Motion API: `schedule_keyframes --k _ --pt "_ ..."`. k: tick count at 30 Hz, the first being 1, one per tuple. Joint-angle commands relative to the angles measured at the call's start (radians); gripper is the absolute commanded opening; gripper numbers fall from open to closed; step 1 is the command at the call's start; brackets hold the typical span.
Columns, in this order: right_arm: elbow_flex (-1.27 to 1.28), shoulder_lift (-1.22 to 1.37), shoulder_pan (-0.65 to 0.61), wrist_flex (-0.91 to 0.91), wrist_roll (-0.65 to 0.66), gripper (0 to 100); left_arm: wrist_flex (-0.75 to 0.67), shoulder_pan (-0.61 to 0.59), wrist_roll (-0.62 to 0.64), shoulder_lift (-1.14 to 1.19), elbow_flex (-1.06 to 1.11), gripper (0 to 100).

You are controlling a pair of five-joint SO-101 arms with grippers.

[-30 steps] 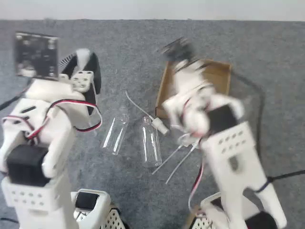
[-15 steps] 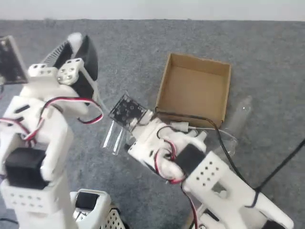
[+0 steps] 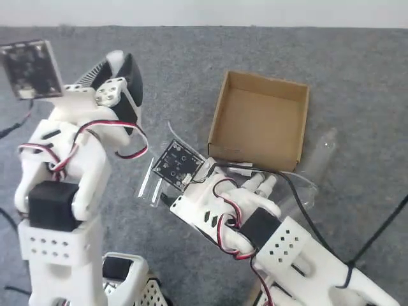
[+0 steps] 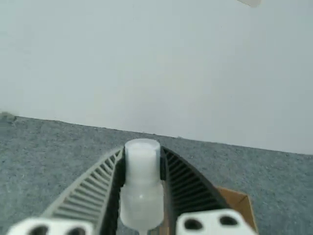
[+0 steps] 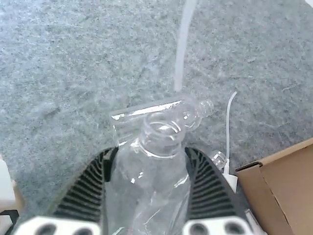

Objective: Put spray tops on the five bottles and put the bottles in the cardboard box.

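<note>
My left gripper is shut on a white spray top and is raised high at the left of the table. Low over the carpet at the middle, my right gripper is shut on a clear bottle whose open neck points away from the wrist. A thin white tube comes down just beyond that neck. Another clear bottle lies on the carpet past it. The cardboard box stands open at the back right.
A loose spray top with its tube lies near the box corner. One more clear bottle lies to the right of the box. Grey carpet covers the table, and a white wall rises behind it.
The right arm swung from over the box down to the bottles at the middle and now holds one. The left arm with the spray top shifted slightly right.
</note>
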Motion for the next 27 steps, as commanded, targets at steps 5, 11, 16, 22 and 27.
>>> schedule_keyframes --k 5,11,16,22,27 --pt "-0.008 -0.047 -0.004 -0.021 -0.014 0.6 0.012 0.069 0.009 -0.126 0.114 1" --pt "0.002 -0.053 -0.005 -0.016 -0.009 0.6 -0.026 0.063 0.006 -0.212 0.248 1" --pt "0.054 -0.053 -0.008 -0.022 -0.008 0.6 -0.106 0.069 0.006 -0.281 0.384 1" --pt "0.083 -0.051 0.008 -0.165 -0.014 0.6 -0.173 0.071 0.006 -0.338 0.490 1" --pt "0.232 -0.051 0.077 -0.470 -0.014 0.6 -0.172 0.071 0.008 -0.370 0.547 1"
